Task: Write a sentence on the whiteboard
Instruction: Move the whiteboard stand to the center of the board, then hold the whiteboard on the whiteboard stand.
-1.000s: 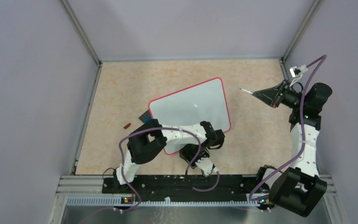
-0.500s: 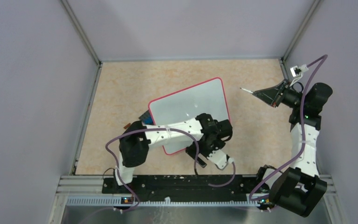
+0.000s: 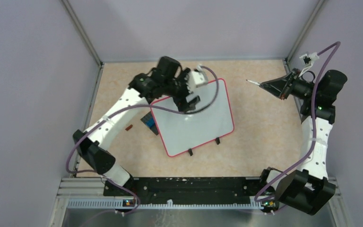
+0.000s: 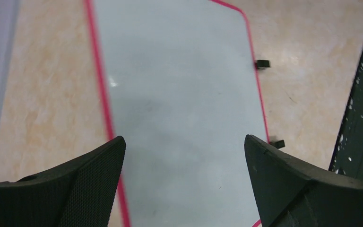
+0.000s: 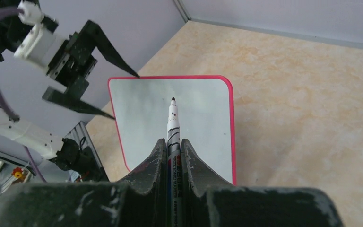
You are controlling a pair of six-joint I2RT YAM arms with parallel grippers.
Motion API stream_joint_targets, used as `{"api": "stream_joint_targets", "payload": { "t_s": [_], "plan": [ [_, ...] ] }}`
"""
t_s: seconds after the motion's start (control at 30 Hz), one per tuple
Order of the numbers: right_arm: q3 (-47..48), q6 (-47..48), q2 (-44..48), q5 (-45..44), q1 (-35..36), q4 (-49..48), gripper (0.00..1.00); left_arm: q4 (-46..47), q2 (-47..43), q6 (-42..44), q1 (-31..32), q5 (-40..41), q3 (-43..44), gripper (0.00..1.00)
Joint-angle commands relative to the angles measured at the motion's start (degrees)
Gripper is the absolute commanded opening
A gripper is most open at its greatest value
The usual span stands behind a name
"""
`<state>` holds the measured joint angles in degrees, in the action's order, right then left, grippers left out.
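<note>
Red-framed and glossy, the whiteboard (image 3: 196,123) lies askew on the table (image 3: 255,137). Its surface is bare, and I find no stroke of the sentence in any view. The right gripper (image 3: 267,85) is clamped on the marker (image 5: 172,120), tip exposed, held in the air off the whiteboard's right edge and clear of it. The left gripper (image 4: 184,184) hangs over the whiteboard's far edge, jaws spread, grasping nothing. Assessment: writing has not begun. Remaining: bring the marker tip down onto the whiteboard and form every word.
</note>
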<state>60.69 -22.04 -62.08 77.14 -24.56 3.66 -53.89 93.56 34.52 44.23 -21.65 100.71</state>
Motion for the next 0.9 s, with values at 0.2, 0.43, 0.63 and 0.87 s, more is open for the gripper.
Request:
{"api": "stream_joint_targets", "payload": {
  "t_s": [0.2, 0.43, 0.63, 0.87],
  "plan": [
    [14.89, 20.26, -6.34, -10.31, 11.24, 25.22, 0.0, 22.32, -19.18, -31.73, -25.87, -8.54, -12.84, 0.99],
    [20.71, 31.46, -9.35, -19.0, 22.3, 35.99, 0.0, 22.22, -21.0, -38.22, -42.16, -22.68, -17.12, 0.99],
    [21.5, 36.3, -9.72, -27.89, 35.27, 38.75, 0.0, 16.46, -17.21, -35.05, -48.11, -27.08, -17.37, 0.99],
    [20.44, 36.08, -11.58, -40.05, 49.53, 33.35, 0.0, 22.61, -20.43, -33.42, -48.55, -29.04, -24.65, 0.99]
  ]
}}
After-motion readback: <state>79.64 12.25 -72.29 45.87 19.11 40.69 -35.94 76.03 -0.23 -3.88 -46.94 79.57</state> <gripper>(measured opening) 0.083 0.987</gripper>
